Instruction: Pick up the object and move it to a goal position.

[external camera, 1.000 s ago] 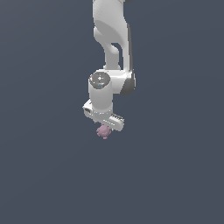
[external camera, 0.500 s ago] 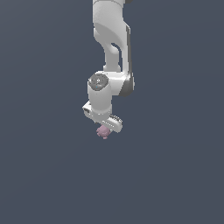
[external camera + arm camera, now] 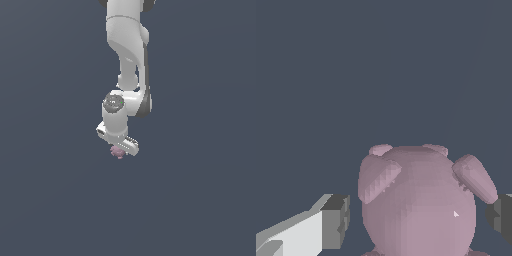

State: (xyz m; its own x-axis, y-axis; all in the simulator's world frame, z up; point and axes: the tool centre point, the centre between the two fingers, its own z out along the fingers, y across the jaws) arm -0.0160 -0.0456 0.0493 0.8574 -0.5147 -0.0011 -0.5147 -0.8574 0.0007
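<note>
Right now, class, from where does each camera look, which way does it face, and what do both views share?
Exterior view: off the arm, looking down from above on the white arm, the hand and the pink object.
Wrist view: on the wrist, looking along the hand; its grey fingertips flank the object.
Shared: hand, object, plain dark ground.

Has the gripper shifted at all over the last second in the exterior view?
Yes. The gripper has shifted a little down toward the pink object, which sits at the same spot in the frame; the plain background offers no landmark.
</note>
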